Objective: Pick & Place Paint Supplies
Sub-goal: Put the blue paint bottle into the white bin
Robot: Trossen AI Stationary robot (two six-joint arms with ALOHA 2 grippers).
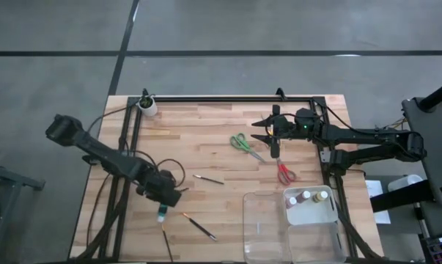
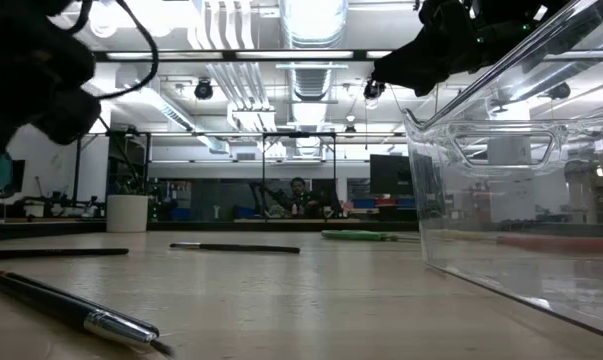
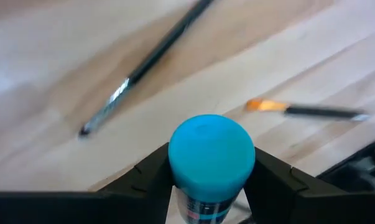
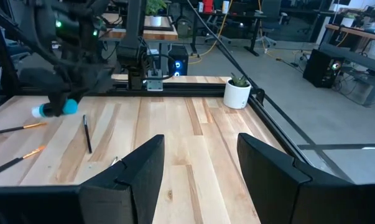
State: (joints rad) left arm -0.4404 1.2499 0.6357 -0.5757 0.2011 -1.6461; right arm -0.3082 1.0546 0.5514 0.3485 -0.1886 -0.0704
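My left gripper (image 1: 163,201) is over the table's near left part, shut on a teal paint bottle (image 3: 212,155) with a pale end (image 4: 39,112). My right gripper (image 1: 268,133) hovers open and level at the far right, holding nothing; in its wrist view the fingers (image 4: 143,168) stand apart over bare wood. Green scissors (image 1: 242,143) and red scissors (image 1: 285,174) lie flat near it. Four thin brushes (image 1: 208,180) (image 1: 199,226) (image 1: 166,242) lie on the wood. A few paint bottles (image 1: 306,197) stand in the clear tray (image 1: 264,235). My left gripper pinches the teal bottle's side walls (image 3: 175,177) between its two fingers (image 3: 143,180), coming steeply from above. The round teal end (image 3: 212,140) sticks out past the fingertips. The bottle is lifted clear of the table.
A small white cup with a plant (image 1: 147,106) stands at the far left corner. The clear tray fills the near right corner and blocks much of the low view (image 2: 521,200). A black frame (image 1: 228,97) runs along the table's far and side edges.
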